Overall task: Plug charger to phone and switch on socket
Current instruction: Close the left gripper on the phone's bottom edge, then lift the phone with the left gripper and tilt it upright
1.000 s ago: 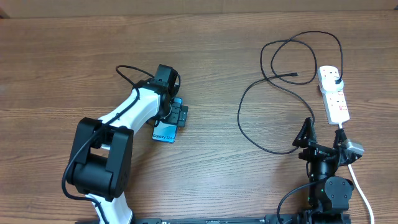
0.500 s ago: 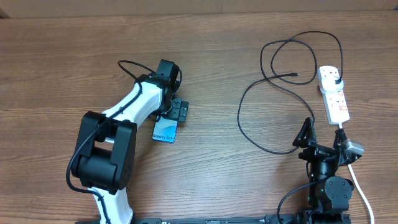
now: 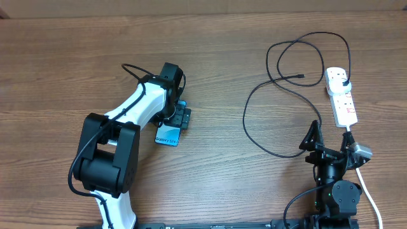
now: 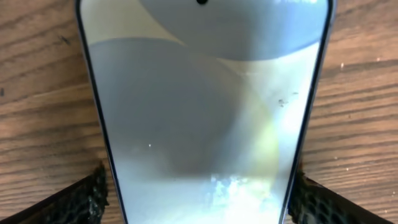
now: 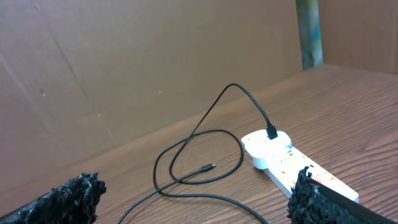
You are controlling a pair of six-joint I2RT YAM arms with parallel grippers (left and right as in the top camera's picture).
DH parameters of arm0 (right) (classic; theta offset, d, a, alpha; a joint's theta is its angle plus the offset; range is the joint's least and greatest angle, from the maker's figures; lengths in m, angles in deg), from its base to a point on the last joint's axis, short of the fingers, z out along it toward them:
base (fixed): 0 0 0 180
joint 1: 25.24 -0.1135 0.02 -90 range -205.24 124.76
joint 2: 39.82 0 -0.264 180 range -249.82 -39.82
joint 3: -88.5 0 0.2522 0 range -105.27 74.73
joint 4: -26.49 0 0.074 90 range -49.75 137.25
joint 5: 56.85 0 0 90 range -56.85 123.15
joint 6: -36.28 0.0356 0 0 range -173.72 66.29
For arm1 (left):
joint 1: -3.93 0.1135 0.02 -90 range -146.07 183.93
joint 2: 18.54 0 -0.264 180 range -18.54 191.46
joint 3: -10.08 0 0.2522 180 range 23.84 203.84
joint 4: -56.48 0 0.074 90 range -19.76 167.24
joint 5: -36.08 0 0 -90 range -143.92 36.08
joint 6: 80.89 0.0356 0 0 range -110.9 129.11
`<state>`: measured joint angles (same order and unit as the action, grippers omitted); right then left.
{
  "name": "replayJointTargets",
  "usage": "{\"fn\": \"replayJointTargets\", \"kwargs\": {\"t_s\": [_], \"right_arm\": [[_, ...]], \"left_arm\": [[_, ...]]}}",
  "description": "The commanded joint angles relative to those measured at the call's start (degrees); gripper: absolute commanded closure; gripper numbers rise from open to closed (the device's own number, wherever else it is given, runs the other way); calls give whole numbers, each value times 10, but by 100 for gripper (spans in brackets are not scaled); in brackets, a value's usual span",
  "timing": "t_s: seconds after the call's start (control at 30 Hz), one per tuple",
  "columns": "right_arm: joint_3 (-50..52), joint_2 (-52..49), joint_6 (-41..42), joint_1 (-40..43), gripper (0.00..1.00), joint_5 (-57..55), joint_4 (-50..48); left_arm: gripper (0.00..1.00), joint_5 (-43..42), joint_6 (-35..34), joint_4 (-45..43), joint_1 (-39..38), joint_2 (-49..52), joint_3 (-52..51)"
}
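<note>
Straddling claw: left gripper (image 3: 182, 116) is released, jaws spread wide, with one pad on each side of the phone (image 4: 205, 112); the pads sit just beside its long edges, and I cannot tell whether they touch.
Phone from claw: directly beneath and ahead of it, flat on the table (image 3: 254, 38), screen up.
Phone long axis: runs straight out between the jaws in the wrist view, and leans slightly off the near-far line in the overhead view.
Idle claw: right gripper (image 3: 331, 143) is also released and holds nothing; it is parked well above the table near its own base.
Charger: charger (image 3: 247, 121) lies in loose loops on the robot's right. Its connector tip (image 3: 304, 77) is free on the wood, and its plug (image 3: 343, 81) is already seated in the socket (image 3: 341, 97).
Deciding relation: phone and connector tip are well apart, across the table. The left arm is on the phone, while the right arm is nearer the tip and the socket.
Likely next: the jaws close across the phone's short width.
Count: one phone, one charger, one socket, two arms; the red switches are too small to count.
</note>
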<state>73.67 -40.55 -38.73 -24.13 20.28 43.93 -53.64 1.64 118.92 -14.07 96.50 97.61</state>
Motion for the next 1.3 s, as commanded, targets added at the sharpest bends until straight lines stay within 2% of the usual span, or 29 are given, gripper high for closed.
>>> {"fn": "replayJointTargets", "kwargs": {"t_s": [0.0, 0.2, 0.53, 0.67, 0.87, 1.0, 1.27], "right_arm": [[6, 6, -3, 2, 0, 1, -3], [6, 5, -3, 2, 0, 1, -3], [6, 5, -3, 2, 0, 1, -3], [6, 5, -3, 2, 0, 1, -3], [6, 6, -3, 2, 0, 1, -3], [6, 5, -3, 2, 0, 1, -3], [6, 5, -3, 2, 0, 1, -3]], "left_arm": [[0, -104, -14, 2, 0, 84, -58], [0, -104, -14, -35, 0, 84, -58], [0, -143, -20, -35, 0, 84, -58], [11, -163, -20, -35, 0, 84, -58], [18, -183, -20, -34, 0, 84, -58], [21, -197, -20, -25, 0, 84, -58], [25, -284, -15, -22, 0, 84, -57]]}}
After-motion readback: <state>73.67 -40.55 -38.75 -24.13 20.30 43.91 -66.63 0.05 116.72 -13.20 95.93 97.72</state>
